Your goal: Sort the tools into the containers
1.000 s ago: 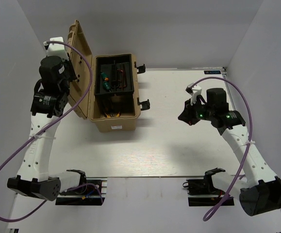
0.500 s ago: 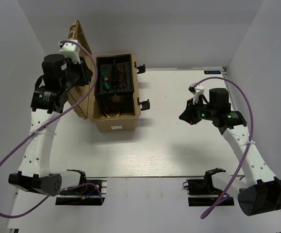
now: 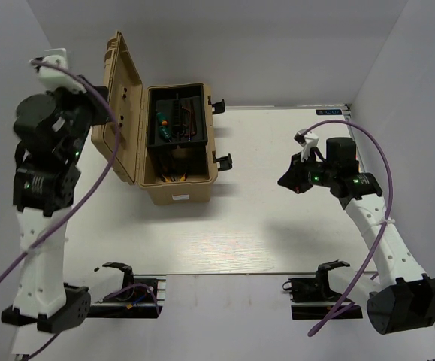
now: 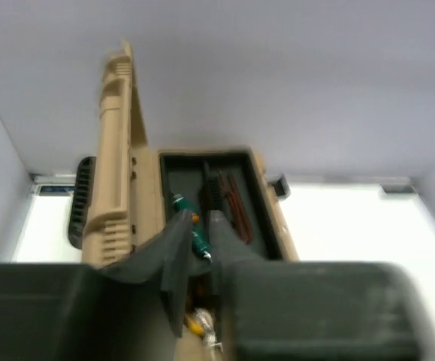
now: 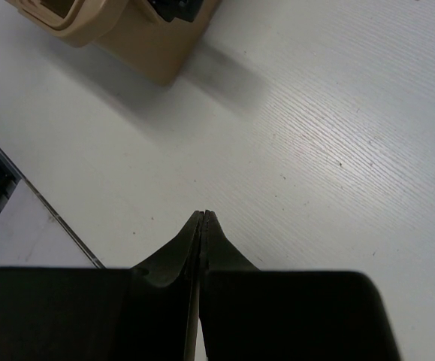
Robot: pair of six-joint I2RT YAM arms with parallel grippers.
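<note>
— What is the left arm doing now?

— It is pulling back. A second ago it was leaning in by the lid (image 3: 119, 113); now it is rising high and to the left, still close beside the lid.

— Is the left gripper (image 4: 200, 226) carrying anything?

— No. Its fingers are standing closed, and nothing is sitting between them. They are shut as the arm is retreating.

— And the right gripper (image 5: 203, 218)?

— It is hanging clenched and empty over the bare table (image 3: 277, 241), well to the right of the box, hardly shifting at all.

— Where are the tools lying?

— Inside the box. A green screwdriver (image 4: 191, 226) is lying in the black tray (image 3: 198, 141), thin rods (image 4: 232, 199), probably the hex keys, are lying beside it, and yellow pliers (image 4: 194, 323) are showing in the compartment below the tray.

— So what is that telling them?

— No tool is showing on the table, and both grippers are empty. The sorting is looking finished, or nearly so; the lid is standing upright, so shutting it may be what is remaining.
</note>
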